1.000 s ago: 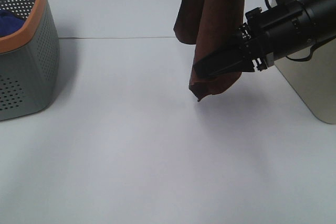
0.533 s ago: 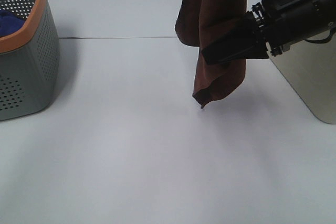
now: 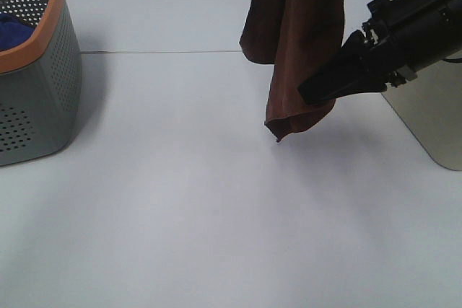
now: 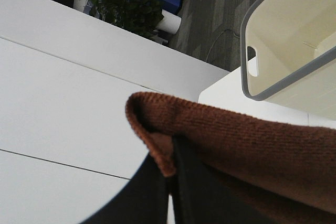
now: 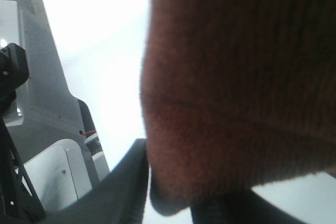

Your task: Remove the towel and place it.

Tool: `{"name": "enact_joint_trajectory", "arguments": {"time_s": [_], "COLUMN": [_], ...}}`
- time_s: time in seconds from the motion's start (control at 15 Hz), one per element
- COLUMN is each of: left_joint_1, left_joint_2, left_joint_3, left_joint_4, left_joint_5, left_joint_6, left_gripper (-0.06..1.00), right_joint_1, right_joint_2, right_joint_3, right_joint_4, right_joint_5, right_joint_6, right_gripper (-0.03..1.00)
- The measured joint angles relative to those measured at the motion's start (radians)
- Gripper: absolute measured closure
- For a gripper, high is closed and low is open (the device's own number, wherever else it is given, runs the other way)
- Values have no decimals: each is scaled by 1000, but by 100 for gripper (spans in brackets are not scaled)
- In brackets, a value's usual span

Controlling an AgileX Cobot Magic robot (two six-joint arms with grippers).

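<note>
Our left fingers [image 4: 139, 198] pinch the towel [image 3: 296, 34] hanging at upper middle; we cannot tell whether our right fingers [image 3: 336, 83] grip it.

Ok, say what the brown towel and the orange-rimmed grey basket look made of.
Towel: soft plush or knitted cloth, matte; fine ribbed texture close up, hangs in limp folds. Basket: probably moulded plastic, matte grey; rigid wall with even rows of holes.

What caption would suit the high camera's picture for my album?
Brown towel hangs over the white table, the right gripper at its lower part, a grey basket far left.
</note>
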Motion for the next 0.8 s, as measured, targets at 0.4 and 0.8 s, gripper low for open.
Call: {"name": "enact_joint_trajectory", "arguments": {"time_s": [0.4,0.8], "left_joint_1": [0,0], "left_joint_2": [0,0], "left_joint_3": [0,0], "left_joint_4": [0,0], "left_joint_5": [0,2], "left_joint_6": [0,0], "left_gripper": [94,94], "right_joint_1": [0,0], "right_joint_2": [0,0], "right_joint_3": [0,0], "right_joint_4": [-5,10], "right_joint_5": [-115,-117], "right_joint_6": [72,138], "right_gripper": [85,97]}}
